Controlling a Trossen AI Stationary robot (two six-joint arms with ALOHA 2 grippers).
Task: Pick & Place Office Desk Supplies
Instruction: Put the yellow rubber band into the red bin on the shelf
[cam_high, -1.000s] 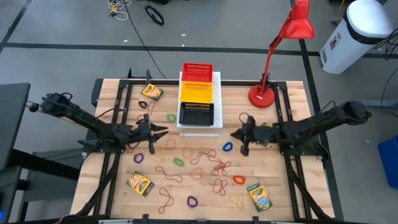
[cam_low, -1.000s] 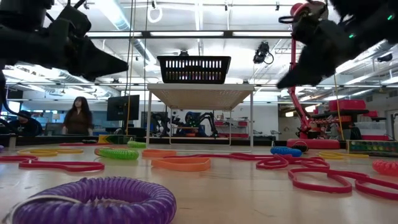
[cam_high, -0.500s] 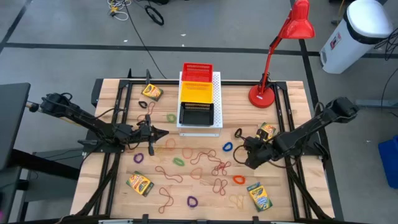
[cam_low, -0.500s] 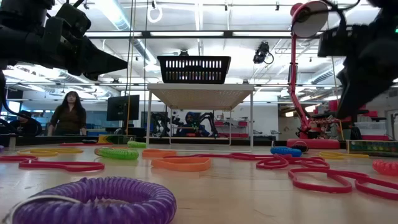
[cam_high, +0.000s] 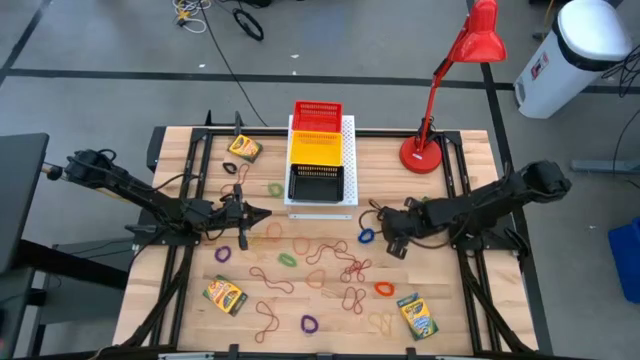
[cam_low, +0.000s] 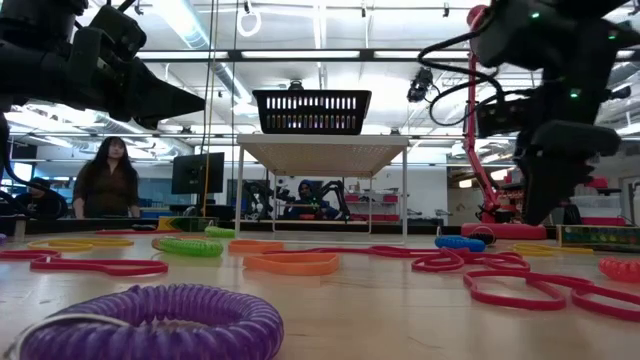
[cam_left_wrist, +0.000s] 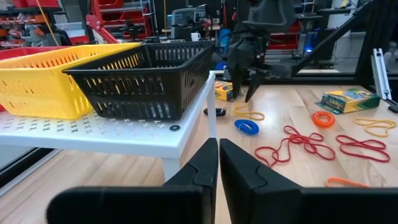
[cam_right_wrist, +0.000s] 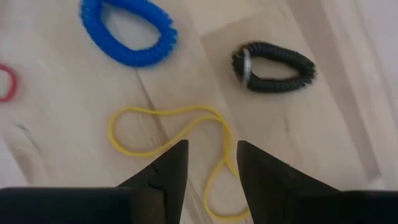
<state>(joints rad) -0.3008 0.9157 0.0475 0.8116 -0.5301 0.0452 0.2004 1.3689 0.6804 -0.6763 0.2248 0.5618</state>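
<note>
The right pincer (cam_right_wrist: 208, 165), fingers apart and empty, hangs over a yellow band (cam_right_wrist: 168, 134) on the table (cam_high: 460, 300) at frame centre-right, with a blue loop (cam_right_wrist: 127, 31) and black loop (cam_right_wrist: 273, 65) beyond. The left pincer (cam_left_wrist: 217, 162), clenched on nothing, waits centre-left beside the black basket (cam_left_wrist: 143, 78).

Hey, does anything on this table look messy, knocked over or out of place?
Nothing is knocked over or damaged. The red rubber bands lie tangled across the table's middle, and loose loops such as the blue loop are scattered about; the baskets and lamp stand upright.
</note>
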